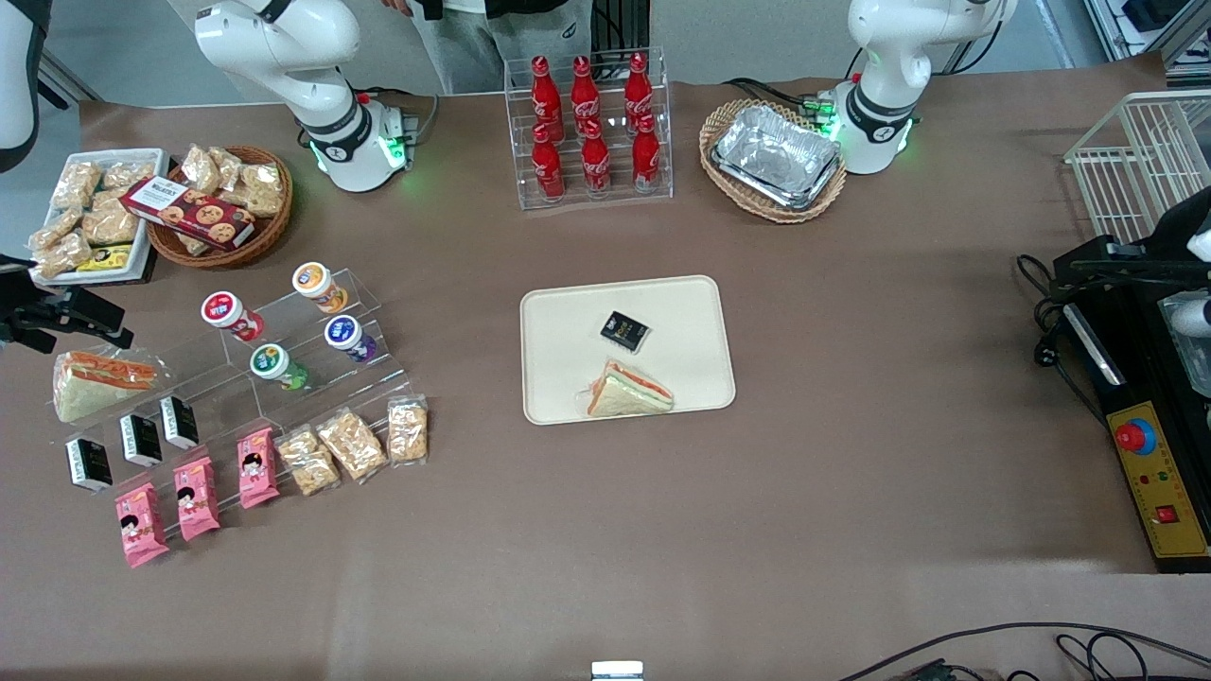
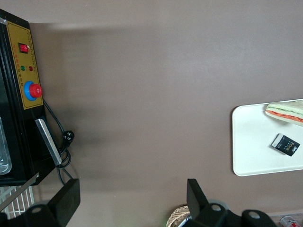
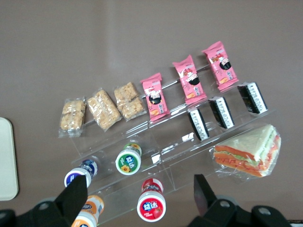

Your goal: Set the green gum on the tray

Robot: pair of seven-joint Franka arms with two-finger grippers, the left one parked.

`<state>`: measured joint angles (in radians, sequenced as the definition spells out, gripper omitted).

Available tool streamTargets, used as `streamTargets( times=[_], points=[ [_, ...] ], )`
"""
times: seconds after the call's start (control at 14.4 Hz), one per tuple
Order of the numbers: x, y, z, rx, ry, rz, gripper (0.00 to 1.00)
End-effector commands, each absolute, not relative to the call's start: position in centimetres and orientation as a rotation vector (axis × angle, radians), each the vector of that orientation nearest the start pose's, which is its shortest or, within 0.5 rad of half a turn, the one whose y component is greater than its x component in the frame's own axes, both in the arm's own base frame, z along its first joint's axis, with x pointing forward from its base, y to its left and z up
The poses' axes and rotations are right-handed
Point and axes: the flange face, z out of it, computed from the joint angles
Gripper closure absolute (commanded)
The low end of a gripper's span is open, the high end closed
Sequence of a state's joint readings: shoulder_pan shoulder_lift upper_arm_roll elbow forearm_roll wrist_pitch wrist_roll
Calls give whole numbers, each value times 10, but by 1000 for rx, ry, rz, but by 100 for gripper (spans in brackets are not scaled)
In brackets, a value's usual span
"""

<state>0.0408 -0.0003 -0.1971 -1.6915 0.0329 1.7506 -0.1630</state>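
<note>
You are hovering hand (image 3: 137, 201), fingers spread, empty, above green gum (image 1: 278, 367) sitting on acrylic riser, left-centre of frame. Approach step; next: descend, clasp canister, carry to tray (image 1: 566, 320).

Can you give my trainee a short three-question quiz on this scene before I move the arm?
1. True or false: the green gum already lies on the tray.
2. What already lies on the tray? A) a sandwich and a small black packet B) a red bottle C) nothing
3. Fill in: the gripper hangs open above the clear stepped ______, where the gum canisters sit.

Key
1. False: the green gum sits on the clear display stand, toward the working arm's end of the table.
2. A: the sandwich lies nearer the front camera than the black packet.
3. stand
</note>
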Motion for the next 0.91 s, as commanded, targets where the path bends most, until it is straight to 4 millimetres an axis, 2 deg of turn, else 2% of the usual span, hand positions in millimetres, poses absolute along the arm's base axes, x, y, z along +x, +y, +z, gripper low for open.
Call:
streamTargets(
  times=[0.0, 0.35, 0.63, 0.84],
  points=[
    [542, -61, 570, -3106, -61, -98, 0],
    [487, -40, 531, -3086, -106, -137, 0],
    [483, -41, 511, -3099, -108, -67, 0],
    [495, -43, 475, -3104, -103, 37, 0]
  ],
)
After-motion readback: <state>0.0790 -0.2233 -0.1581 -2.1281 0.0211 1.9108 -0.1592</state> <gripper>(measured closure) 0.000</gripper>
